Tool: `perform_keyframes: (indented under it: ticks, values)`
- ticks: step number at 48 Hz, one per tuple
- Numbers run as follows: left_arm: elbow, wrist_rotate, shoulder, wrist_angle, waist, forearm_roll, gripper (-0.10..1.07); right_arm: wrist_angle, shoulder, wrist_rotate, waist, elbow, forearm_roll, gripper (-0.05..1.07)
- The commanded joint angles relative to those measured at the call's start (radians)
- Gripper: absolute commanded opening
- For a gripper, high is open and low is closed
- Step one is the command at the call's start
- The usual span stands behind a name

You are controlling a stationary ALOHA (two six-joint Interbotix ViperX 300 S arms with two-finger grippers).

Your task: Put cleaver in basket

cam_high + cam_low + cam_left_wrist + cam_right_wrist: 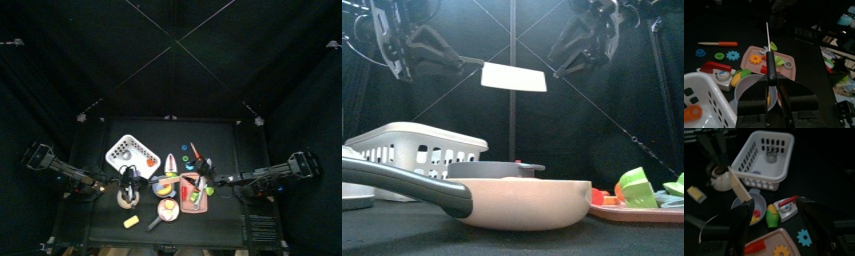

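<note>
The white basket (128, 152) with dark holes stands at the table's back left. It also shows in the front view (416, 150), the left wrist view (701, 100) and the right wrist view (764, 155). My left gripper (771, 82) is shut on the black handle of the cleaver (770, 65). The thin blade, seen edge-on, points away from the gripper. It hangs over a grey bowl (751, 90) just in front of the basket. The cleaver shows as a pale bar in the right wrist view (741, 185). My right gripper (771, 235) is open and empty over the table's right half.
A pink tray (761, 60) with toy pieces lies right of the bowl. An orange-handled toy (721, 44) and small gears (732, 55) lie behind it. A pan (516, 205) with a grey handle stands at the front edge. Green toys (643, 188) sit at the front right.
</note>
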Motion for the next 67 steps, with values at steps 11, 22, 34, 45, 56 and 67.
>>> perform_keyframes:
  ticks: [11, 22, 34, 45, 56, 67]
  values:
    - [-0.095, 0.351, -0.114, 0.100, 0.123, -0.344, 0.45, -0.003, -0.055, 0.290, -0.086, 0.091, -0.235, 0.97]
    - [-0.107, 0.672, -0.181, -0.003, 0.132, -0.684, 0.45, -0.003, -0.057, 0.337, -0.040, 0.087, -0.284, 0.97]
    - [-0.138, 0.934, -0.206, -0.305, 0.083, -0.977, 0.45, -0.002, -0.057, 0.339, -0.029, 0.104, -0.296, 0.97]
    - [-0.132, 0.959, -0.230, -0.396, 0.018, -1.039, 0.45, -0.002, -0.057, 0.337, -0.031, 0.109, -0.296, 0.97]
    - [-0.097, 0.957, -0.242, -0.402, 0.000, -1.131, 0.45, -0.002, -0.055, 0.339, -0.035, 0.114, -0.298, 0.97]
    - [-0.052, 0.953, -0.272, -0.422, 0.000, -1.166, 0.45, 0.000, -0.055, 0.337, -0.035, 0.117, -0.296, 0.96]
